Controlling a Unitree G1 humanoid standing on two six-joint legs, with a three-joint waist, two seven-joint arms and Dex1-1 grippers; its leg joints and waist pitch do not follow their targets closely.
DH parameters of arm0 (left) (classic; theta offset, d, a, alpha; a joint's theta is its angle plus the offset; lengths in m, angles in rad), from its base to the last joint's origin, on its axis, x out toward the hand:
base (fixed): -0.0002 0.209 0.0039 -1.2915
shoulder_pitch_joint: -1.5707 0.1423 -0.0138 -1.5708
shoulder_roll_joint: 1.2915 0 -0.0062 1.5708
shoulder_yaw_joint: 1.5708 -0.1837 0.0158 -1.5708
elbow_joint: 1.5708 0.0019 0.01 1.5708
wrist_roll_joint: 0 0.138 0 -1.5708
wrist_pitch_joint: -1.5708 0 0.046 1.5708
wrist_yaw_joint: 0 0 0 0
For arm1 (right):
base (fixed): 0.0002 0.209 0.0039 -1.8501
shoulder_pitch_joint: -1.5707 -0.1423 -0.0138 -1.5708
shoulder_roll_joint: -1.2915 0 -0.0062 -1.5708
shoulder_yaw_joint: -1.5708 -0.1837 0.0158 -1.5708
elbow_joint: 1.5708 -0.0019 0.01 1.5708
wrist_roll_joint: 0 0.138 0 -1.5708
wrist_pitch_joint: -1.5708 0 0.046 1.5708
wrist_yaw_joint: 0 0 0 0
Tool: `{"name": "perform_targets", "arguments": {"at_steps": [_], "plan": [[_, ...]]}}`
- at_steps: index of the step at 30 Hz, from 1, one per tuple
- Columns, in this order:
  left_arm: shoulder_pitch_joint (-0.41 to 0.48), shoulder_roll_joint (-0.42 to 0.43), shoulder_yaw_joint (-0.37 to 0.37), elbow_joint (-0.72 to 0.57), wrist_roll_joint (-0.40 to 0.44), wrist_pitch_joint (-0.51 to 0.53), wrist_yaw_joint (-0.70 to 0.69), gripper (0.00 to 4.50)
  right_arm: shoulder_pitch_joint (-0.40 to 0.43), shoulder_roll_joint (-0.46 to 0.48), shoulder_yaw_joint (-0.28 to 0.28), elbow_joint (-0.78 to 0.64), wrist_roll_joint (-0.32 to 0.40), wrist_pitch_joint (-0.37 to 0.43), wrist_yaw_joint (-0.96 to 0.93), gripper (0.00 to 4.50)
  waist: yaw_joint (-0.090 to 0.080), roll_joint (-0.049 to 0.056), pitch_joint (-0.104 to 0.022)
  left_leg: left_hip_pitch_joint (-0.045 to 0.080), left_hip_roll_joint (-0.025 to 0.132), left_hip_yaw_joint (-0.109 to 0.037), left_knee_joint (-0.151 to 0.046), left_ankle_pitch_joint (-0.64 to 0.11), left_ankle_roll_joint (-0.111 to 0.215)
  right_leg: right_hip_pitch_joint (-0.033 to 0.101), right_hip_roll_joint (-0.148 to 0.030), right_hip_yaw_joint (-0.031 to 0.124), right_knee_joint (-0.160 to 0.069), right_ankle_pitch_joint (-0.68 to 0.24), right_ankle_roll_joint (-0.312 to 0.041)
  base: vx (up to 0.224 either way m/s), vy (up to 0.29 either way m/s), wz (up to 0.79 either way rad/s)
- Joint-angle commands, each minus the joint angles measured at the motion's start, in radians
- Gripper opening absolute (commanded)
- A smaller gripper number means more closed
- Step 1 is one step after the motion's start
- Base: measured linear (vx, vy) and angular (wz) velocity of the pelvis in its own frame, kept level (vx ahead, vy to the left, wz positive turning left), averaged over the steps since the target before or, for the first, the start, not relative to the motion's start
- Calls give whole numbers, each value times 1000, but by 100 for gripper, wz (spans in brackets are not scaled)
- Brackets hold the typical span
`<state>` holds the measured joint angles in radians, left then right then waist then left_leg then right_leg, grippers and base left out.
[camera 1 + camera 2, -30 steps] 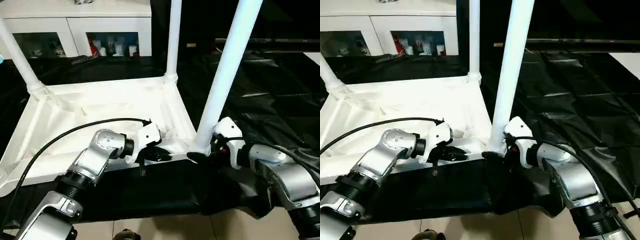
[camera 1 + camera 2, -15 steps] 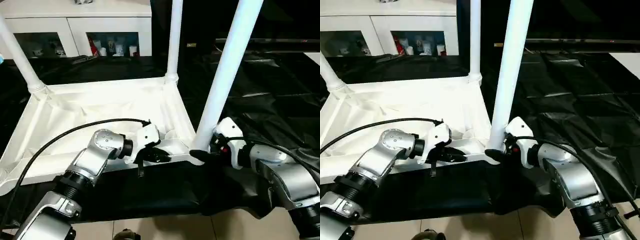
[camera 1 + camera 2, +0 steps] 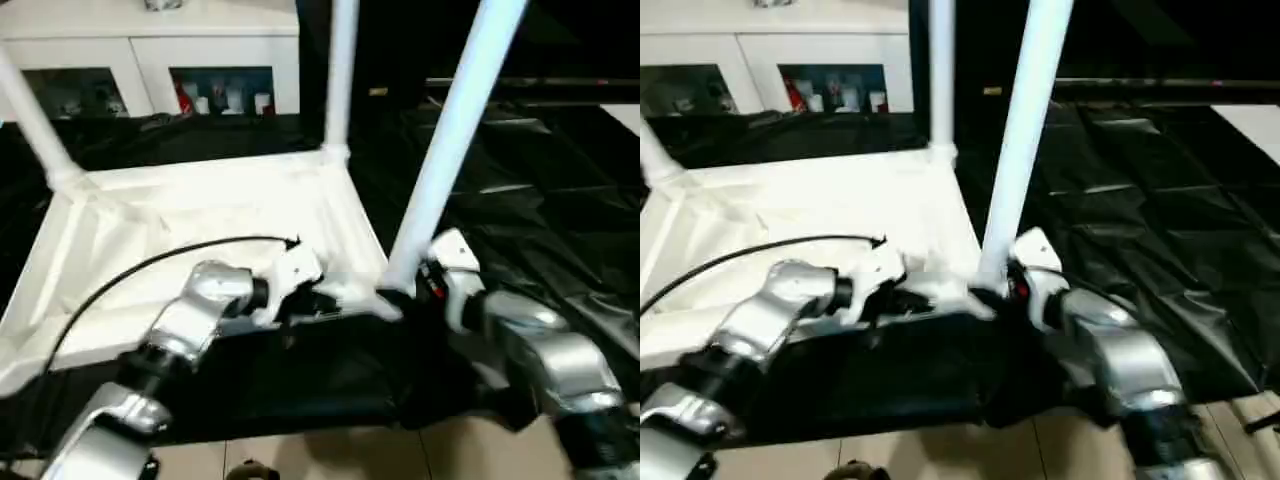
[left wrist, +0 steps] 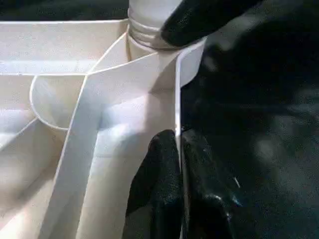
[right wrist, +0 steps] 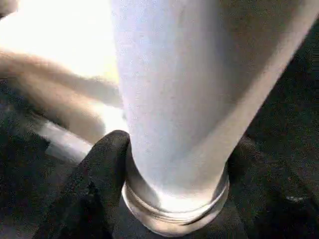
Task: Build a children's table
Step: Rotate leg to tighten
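Note:
The white table top [image 3: 200,215] lies upside down on a black sheet, ribbed underside up. Three white legs stand in its corner sockets: one far left [image 3: 35,125], one at the back [image 3: 340,80], one near right [image 3: 445,150]. My left gripper [image 3: 320,300] is shut on the top's near rim; in the left wrist view its fingers [image 4: 159,169] pinch the thin rim wall [image 4: 178,89]. My right gripper [image 3: 395,297] is shut around the base of the near right leg [image 5: 189,89], a black finger [image 5: 99,169] on each side of its threaded collar.
A white cabinet [image 3: 150,50] with glass-fronted shelves stands behind the table top. The creased black sheet [image 3: 540,190] spreads to the right and hangs over the front edge. Tiled floor [image 3: 330,455] shows below. A black cable [image 3: 130,270] arcs over my left forearm.
The head views have shifted a little, so the camera has moved. Both grippers keep the same hold on the rim and on the leg's base.

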<state>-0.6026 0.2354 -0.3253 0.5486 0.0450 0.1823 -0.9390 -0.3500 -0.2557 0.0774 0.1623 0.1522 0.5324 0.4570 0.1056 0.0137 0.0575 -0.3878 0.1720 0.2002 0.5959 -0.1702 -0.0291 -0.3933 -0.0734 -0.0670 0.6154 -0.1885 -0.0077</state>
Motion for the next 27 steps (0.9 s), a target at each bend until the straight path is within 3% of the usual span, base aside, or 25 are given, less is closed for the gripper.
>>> {"name": "perform_targets", "arguments": {"at_steps": [1,4,8,12,13,15,17,19,22,27], "plan": [[-44,-74,12,46,3,19,118,0,-15,65,-47,143,-32,-10,-203,264,-6,-2,-59,35,64,-45,-82,-324,-58,27,-95,51,-97,-382,-169,0,0,0],[-88,-147,43,117,3,49,249,0,-51,145,-69,203,-35,-52,-309,264,-11,0,-59,47,63,-45,-82,-371,-73,20,-96,54,-107,-406,-158,0,0,0],[-143,-225,73,197,8,35,372,0,-99,236,-56,253,-53,-120,-377,264,-9,-3,-62,40,61,-42,-85,-330,-58,26,-93,56,-100,-311,-160,0,0,0],[-160,-246,71,220,12,0,357,0,-126,264,-40,282,-60,-161,-357,264,-7,-4,-63,31,61,-41,-84,-288,-30,34,-96,56,-97,-272,-160,0,0,0],[-154,-239,63,211,9,-7,325,0,-126,260,-50,269,-47,-172,-335,320,-7,-3,-63,30,61,-41,-84,-278,-22,35,-95,55,-96,-264,-161,0,0,0],[-152,-235,60,208,8,-11,314,0,-125,257,-53,264,-39,-178,-321,334,-7,-3,-63,31,61,-39,-84,-277,-14,35,-94,55,-96,-265,-163,0,0,0],[-145,-224,56,202,0,-22,278,0,-124,235,-45,254,-45,-184,-296,355,-9,-3,-61,25,61,-42,-86,-275,-5,39,-94,54,-97,-282,-159,0,0,0],[-135,-205,51,194,-8,-45,212,0,-125,181,-19,225,-79,-180,-248,355,-10,-3,-59,27,61,-41,-86,-276,-3,37,-91,53,-100,-288,-157,0,0,0],[-121,-177,42,177,-13,-66,145,0,-122,98,25,157,-114,-152,-174,390,-10,-5,-59,23,61,-39,-84,-243,10,41,-90,53,-93,-246,-163,0,0,0],[-79,-96,13,93,-29,-96,4,0,-91,-81,58,-32,-61,7,25,431,-1,-1,-61,23,65,-37,-77,-184,49,43,-92,56,-87,-201,-177,0,0,0]]}}
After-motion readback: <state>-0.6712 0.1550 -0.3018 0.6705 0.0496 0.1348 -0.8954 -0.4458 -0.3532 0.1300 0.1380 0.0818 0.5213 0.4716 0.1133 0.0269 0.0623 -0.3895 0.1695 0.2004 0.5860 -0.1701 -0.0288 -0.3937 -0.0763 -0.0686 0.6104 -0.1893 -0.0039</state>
